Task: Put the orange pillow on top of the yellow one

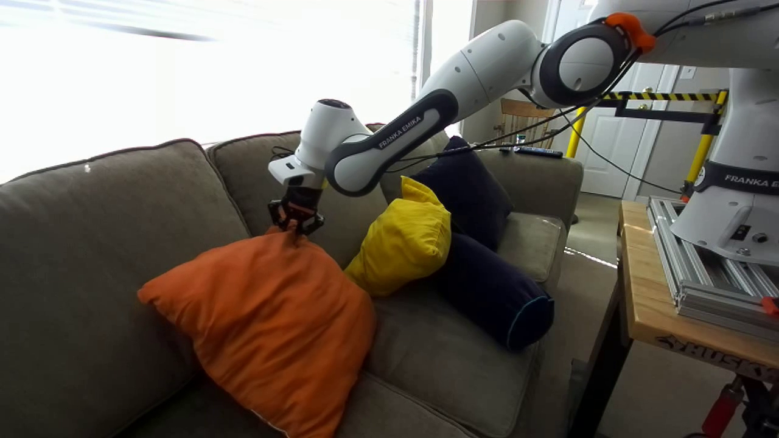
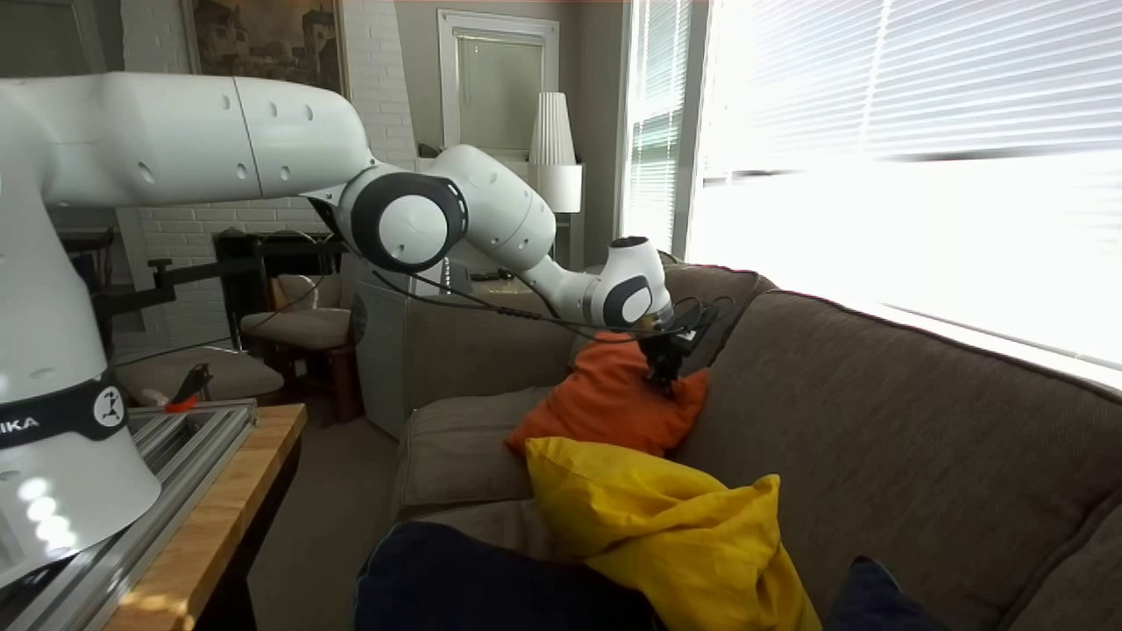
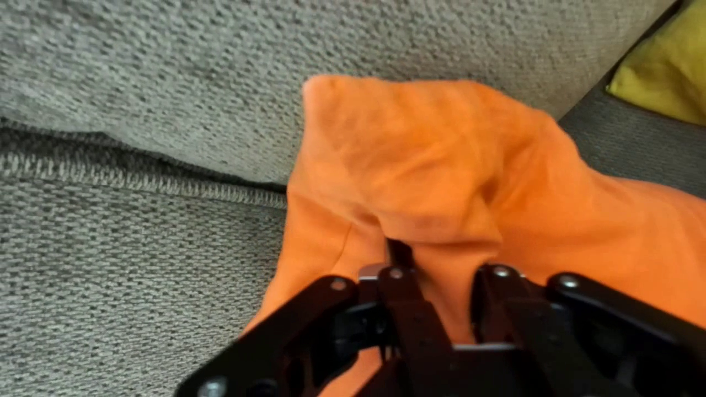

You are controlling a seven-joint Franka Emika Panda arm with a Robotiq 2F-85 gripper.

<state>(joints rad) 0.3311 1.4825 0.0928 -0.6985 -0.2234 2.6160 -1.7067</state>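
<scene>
The large orange pillow (image 1: 286, 322) leans against the sofa's backrest, its upper part pulled up into a pinched fold. It also shows in an exterior view (image 2: 596, 403), partly behind the yellow pillow. My gripper (image 1: 298, 226) is at the pillow's top edge. In the wrist view the gripper (image 3: 444, 275) has a bunched fold of the orange pillow (image 3: 408, 149) between its fingers, filling the gap. The fingertips are partly hidden by fabric. The smaller yellow pillow (image 1: 405, 243) sits beside the orange one, nearer the robot base. It shows at the upper right in the wrist view (image 3: 670, 71).
A navy cushion (image 1: 468, 188) and a navy bolster (image 1: 487, 286) lie against the yellow pillow. The sofa backrest (image 1: 91, 261) rises behind the pillows. The wooden table (image 1: 639, 274) bearing the robot base stands off the sofa's front. Cables hang along the arm.
</scene>
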